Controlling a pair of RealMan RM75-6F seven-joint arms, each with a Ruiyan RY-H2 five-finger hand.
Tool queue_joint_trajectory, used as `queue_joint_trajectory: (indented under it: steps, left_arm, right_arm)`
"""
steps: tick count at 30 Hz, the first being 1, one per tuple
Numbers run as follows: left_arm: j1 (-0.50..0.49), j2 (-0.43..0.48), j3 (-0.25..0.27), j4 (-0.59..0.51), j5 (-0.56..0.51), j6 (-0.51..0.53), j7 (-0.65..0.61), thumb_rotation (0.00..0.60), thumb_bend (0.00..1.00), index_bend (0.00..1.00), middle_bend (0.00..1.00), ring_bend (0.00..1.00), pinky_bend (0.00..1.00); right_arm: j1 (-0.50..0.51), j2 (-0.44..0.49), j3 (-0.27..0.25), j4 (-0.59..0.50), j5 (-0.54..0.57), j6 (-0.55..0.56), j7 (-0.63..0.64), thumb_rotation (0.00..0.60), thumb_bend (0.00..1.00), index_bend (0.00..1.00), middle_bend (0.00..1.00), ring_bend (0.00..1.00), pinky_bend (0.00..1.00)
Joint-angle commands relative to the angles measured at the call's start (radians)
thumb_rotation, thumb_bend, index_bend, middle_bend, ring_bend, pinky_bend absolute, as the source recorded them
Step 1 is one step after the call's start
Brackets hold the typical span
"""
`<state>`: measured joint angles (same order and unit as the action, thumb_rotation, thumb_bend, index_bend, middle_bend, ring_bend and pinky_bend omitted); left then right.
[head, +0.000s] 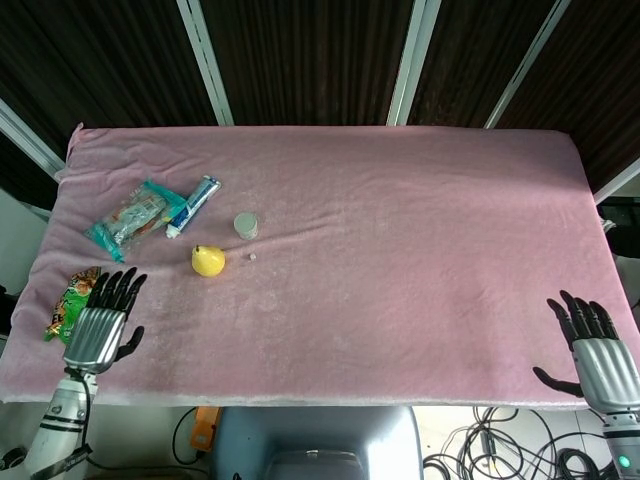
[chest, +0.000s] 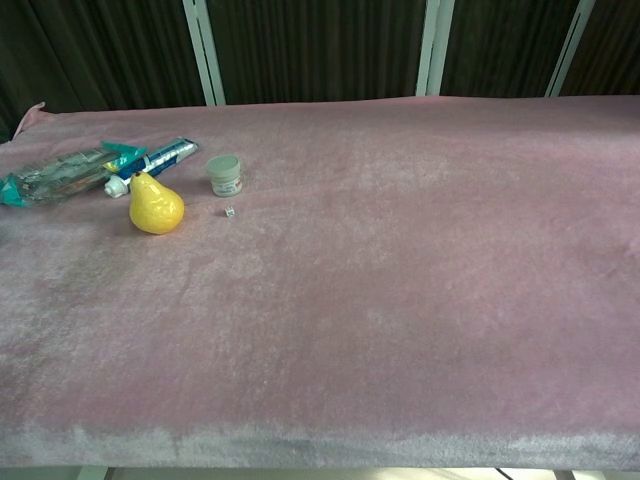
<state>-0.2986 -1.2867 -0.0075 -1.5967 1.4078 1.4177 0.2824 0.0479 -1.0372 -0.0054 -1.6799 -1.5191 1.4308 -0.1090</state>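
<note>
My left hand (head: 100, 320) hangs open over the table's near left edge with its fingers spread; it holds nothing and partly covers a green snack bag (head: 68, 305). A yellow pear (head: 207, 261) (chest: 155, 206) lies to its upper right. Beside the pear stand a small white jar (head: 245, 224) (chest: 225, 175) and a tiny white bit (head: 252, 257) (chest: 230, 211). My right hand (head: 596, 352) is open and empty at the near right corner. Neither hand shows in the chest view.
A toothpaste tube (head: 194, 204) (chest: 155, 158) and a clear teal-edged packet (head: 130, 217) (chest: 55, 172) lie at the far left. A pink cloth (head: 400, 230) covers the table. Dark slatted panels stand behind it.
</note>
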Motion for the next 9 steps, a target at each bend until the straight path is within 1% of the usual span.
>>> queue_joint_trajectory:
  steps: [1, 4, 9]
  left_arm:
    - [0.098, 0.034, 0.073, 0.058, 0.07, 0.093, -0.098, 0.6, 0.38, 0.0, 0.0, 0.0, 0.0]
    - [0.101, 0.041, 0.069, 0.066, 0.115, 0.118, -0.137, 0.6, 0.38, 0.0, 0.0, 0.0, 0.0]
    - [0.105, 0.046, 0.056, 0.055, 0.11, 0.101, -0.13, 0.6, 0.38, 0.0, 0.0, 0.0, 0.0]
  right_arm:
    - [-0.005, -0.01, -0.002, -0.008, -0.009, 0.012, -0.028, 0.6, 0.28, 0.0, 0.0, 0.0, 0.0]
    - [-0.018, -0.014, -0.01, -0.014, -0.023, 0.033, -0.046, 0.6, 0.28, 0.0, 0.0, 0.0, 0.0]
    - [-0.03, -0.015, -0.019, -0.011, -0.028, 0.042, -0.058, 0.6, 0.28, 0.0, 0.0, 0.0, 0.0]
